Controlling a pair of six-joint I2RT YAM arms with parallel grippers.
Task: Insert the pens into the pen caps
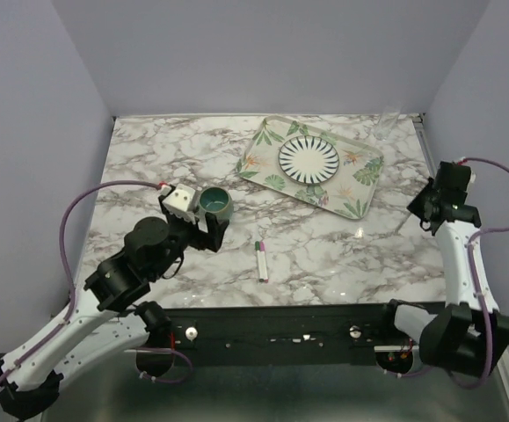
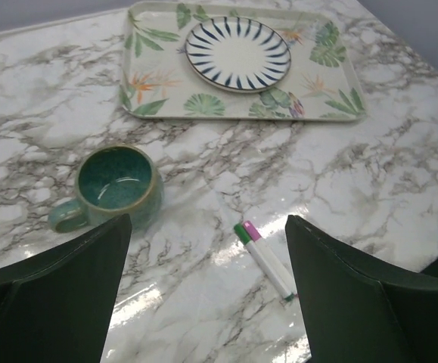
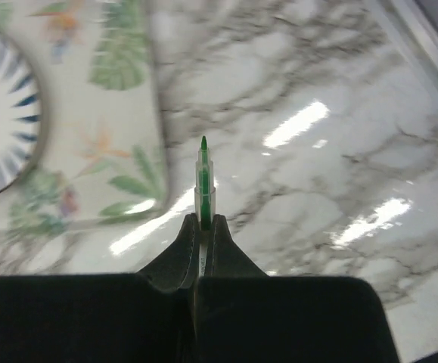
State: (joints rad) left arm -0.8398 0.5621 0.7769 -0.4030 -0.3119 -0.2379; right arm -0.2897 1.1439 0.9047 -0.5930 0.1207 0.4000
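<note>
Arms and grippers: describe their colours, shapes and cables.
Both the left arm and right arm have white links joined by rounded black joints. A purple cable loops along each. The left gripper and right gripper have dark, wedge-shaped fingers.

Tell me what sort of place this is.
Probably a robot test cell, not a home: plain lilac walls box in a marble-patterned tabletop, two black-and-white robot arms are bolted at its near edge, and a leaf-print tray and green ceramic mug look like props.
</note>
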